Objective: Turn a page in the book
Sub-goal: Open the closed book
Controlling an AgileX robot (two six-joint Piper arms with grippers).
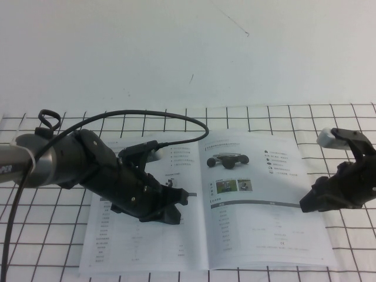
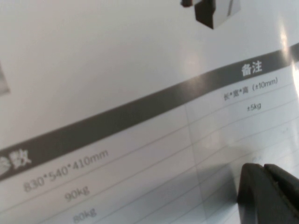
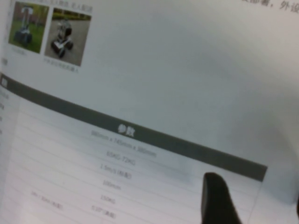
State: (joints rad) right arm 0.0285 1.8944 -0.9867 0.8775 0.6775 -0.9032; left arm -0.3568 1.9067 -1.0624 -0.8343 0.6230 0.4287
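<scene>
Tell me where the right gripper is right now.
In the high view, the right gripper hangs at the right, over the outer edge of the book's right-hand page; the left gripper is over the left-hand page.

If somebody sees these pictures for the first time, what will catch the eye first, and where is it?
The open book lies flat mid-table on the black-lined grid. The left end effector sits low over its left-hand leaf. The right end effector hovers at the outer edge of the page showing a black four-wheeled robot photo.
</scene>
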